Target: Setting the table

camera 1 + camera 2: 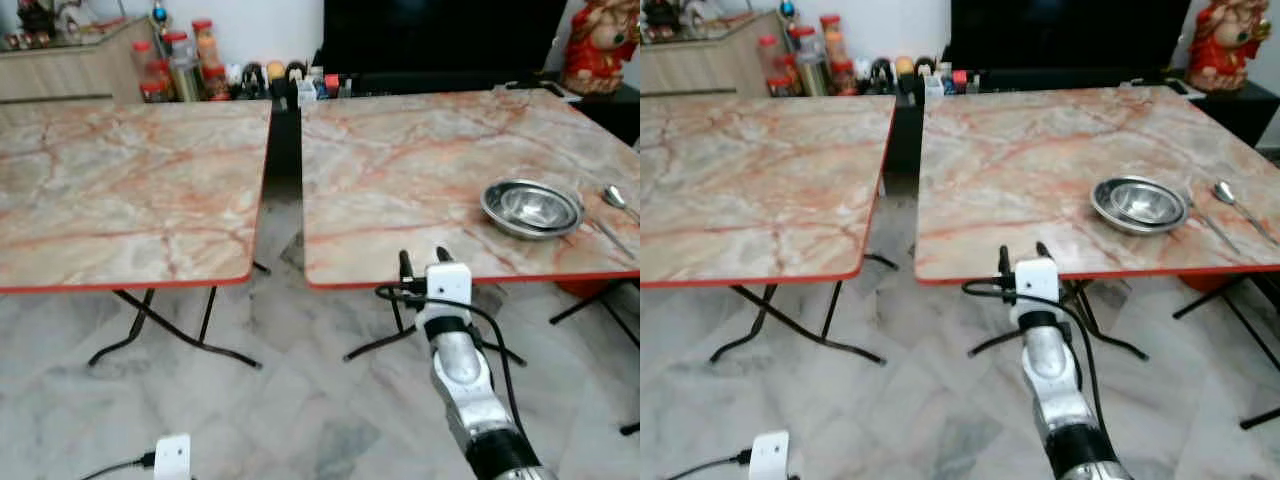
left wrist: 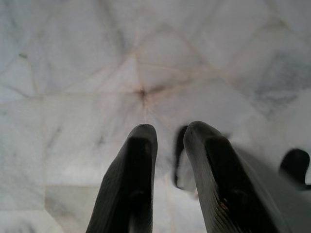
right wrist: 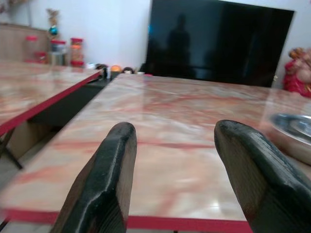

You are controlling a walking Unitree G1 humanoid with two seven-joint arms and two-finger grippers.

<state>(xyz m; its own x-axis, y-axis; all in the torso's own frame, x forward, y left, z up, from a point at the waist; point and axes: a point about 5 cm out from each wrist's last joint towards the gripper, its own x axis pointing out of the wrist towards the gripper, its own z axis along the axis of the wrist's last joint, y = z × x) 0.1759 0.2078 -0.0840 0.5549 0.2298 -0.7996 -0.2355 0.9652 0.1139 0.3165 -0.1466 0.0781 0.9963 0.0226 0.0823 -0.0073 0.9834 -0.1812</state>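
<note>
Right gripper (image 1: 423, 262): raised at the near red edge of the right table (image 1: 400, 170), fingers spread apart with nothing between them, pointing across the tabletop (the wrist view looks level over the marble top).
Left gripper (image 2: 167, 145): hanging low over the floor (image 2: 97, 73), fingers nearly together with a narrow gap, grasping nothing.
Bowl (image 1: 532, 207): steel, upright, on the right table near its front right part, ahead and to the right of the right gripper, well apart from it.
Spoon (image 1: 614, 198): lying on the right table just right of the bowl, not touching it, bowl end away from the robot.
Left table (image 1: 120, 180): same marble pattern and red edge, standing beside the right table with a dark gap between them.
Jars (image 1: 180, 65): a cluster with red lids behind the left table, by the wall.
Screen (image 3: 218, 41): large and dark, behind the right table.
Figurine (image 1: 600, 45): red, at the far right corner.
</note>
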